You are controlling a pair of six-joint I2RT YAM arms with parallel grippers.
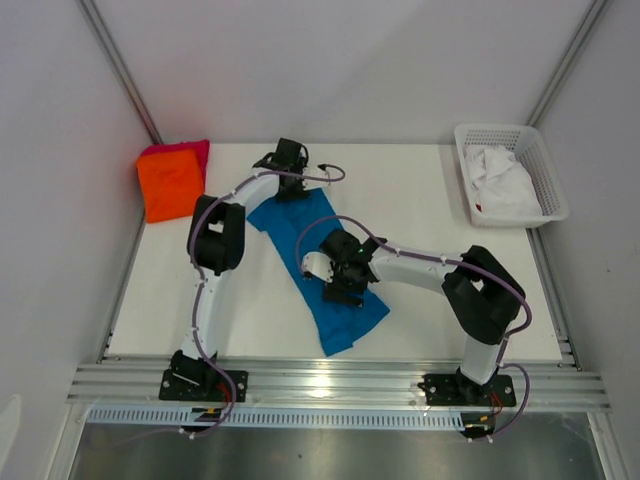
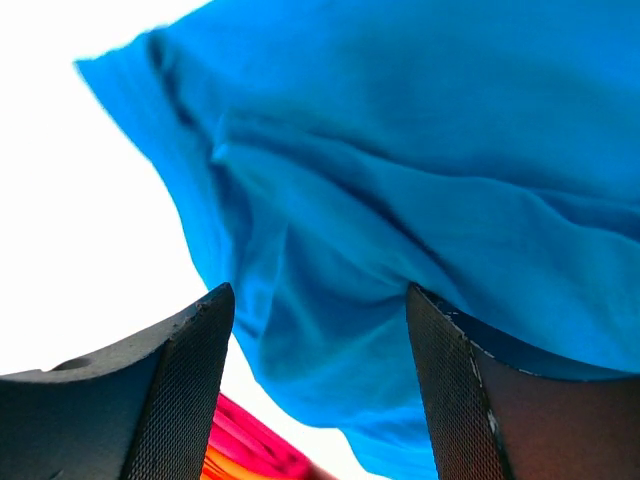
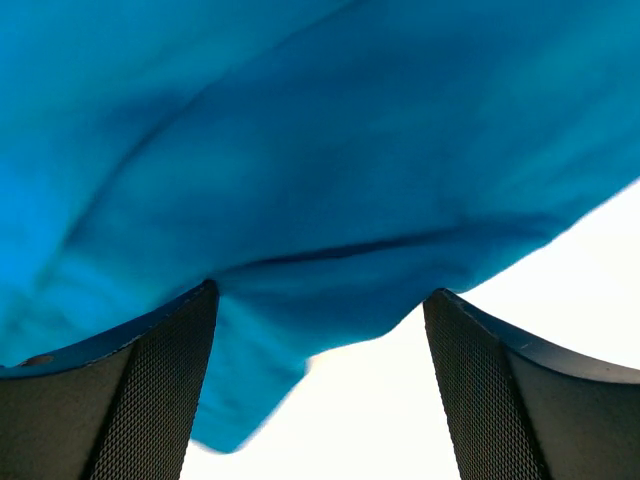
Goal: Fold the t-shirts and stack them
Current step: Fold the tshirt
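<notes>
Blue t-shirt [image 1: 320, 262] lies diagonally, 11 to 5 o'clock. Left gripper [image 2: 318, 300] reaches over its 11 o'clock end, the right gripper [image 3: 320, 295] crooks over mid-cloth. Both stand open.

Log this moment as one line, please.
blue shirt: folded to strip | left end effector: open, over its far end | right end effector: open, over its middle | stack: orange shirt on red shirt

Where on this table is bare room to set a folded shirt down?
Bare table lies between the blue shirt and the basket, and nearer than the orange shirt, left of the left arm. Crowded: the middle, both arms over the blue shirt.
</notes>
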